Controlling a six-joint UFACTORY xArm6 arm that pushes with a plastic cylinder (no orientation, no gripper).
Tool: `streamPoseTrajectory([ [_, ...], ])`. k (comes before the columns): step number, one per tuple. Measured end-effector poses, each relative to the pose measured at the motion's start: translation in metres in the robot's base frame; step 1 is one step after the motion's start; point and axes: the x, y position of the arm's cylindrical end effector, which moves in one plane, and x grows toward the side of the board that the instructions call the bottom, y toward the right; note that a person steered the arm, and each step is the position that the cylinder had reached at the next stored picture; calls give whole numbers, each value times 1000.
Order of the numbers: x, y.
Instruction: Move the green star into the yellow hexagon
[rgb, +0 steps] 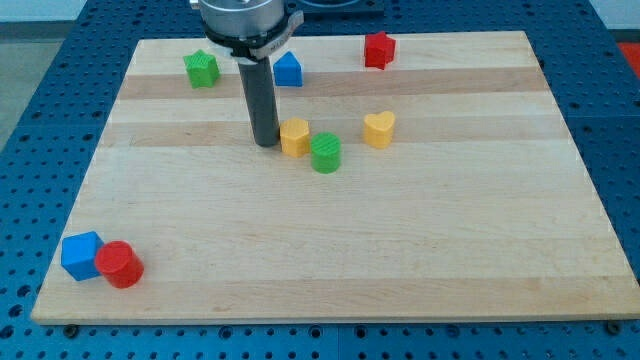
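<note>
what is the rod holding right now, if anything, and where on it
Nothing is held: the rod has no gripper. My tip rests on the board just to the view's left of the yellow hexagon, far from the green star.

Pale wooden board — eight small coloured blocks on it, middle and edges.

No readable text, no labels, no brand marks, no numbers, no signs on any surface in the camera view, coloured blocks plain-faced, wooden worktop unmarked
</note>
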Motion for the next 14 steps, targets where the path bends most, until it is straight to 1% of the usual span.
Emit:
streamPoseTrajectory([
  [1,-25,-70],
  [2,-38,-159],
  [3,-104,-185],
  [4,-152,-149],
  [5,-133,-113],
  [6,-86,-109],
  [7,-41,-83],
  [8,-17,-37],
  [9,-22,-63],
  [10,-30,-125],
  [11,-50,-109],
  [12,-50,-64],
  [13,-41,-14],
  [14,-39,7],
])
